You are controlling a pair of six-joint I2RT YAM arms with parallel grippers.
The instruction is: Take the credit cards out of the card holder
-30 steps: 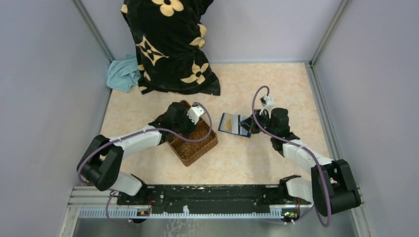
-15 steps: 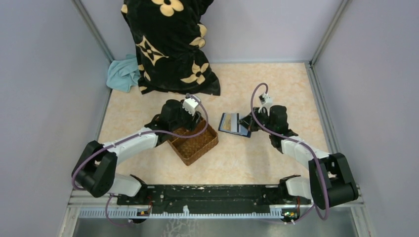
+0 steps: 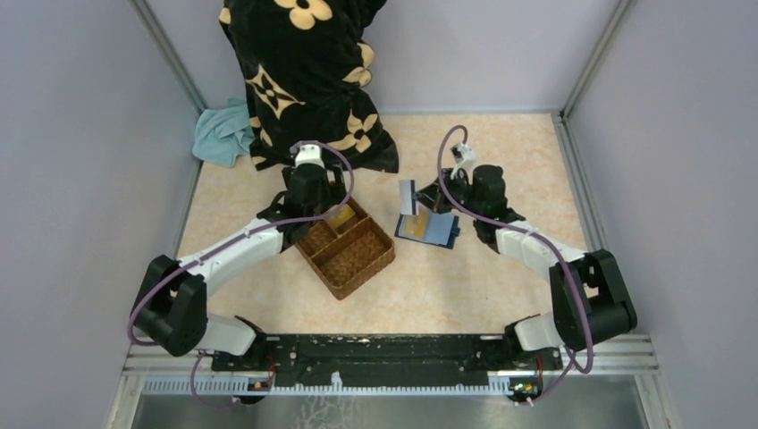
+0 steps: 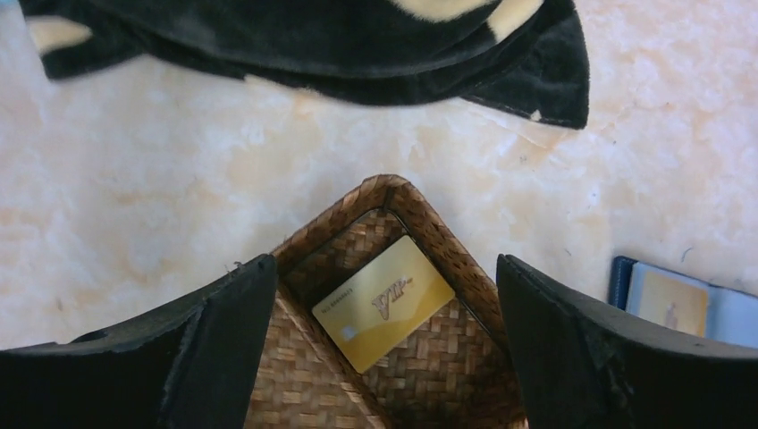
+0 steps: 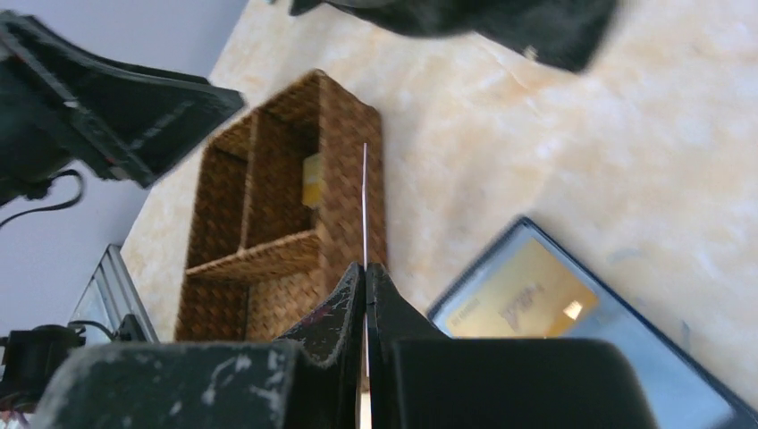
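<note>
Top view: the left pincer (image 3: 326,207), jaws apart, hangs over a brown wicker basket (image 3: 362,259). Left wrist: a gold flat card (image 4: 386,302) lies in the compartment beneath it. Right wrist: the right pincer (image 5: 365,277) is clamped on a pale thin card (image 5: 365,197), above the open navy card holder (image 5: 536,295).

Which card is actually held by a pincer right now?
The pale card, pinched upright in the right pincer. One gold card lies in the basket; another sits in the open card holder.
</note>
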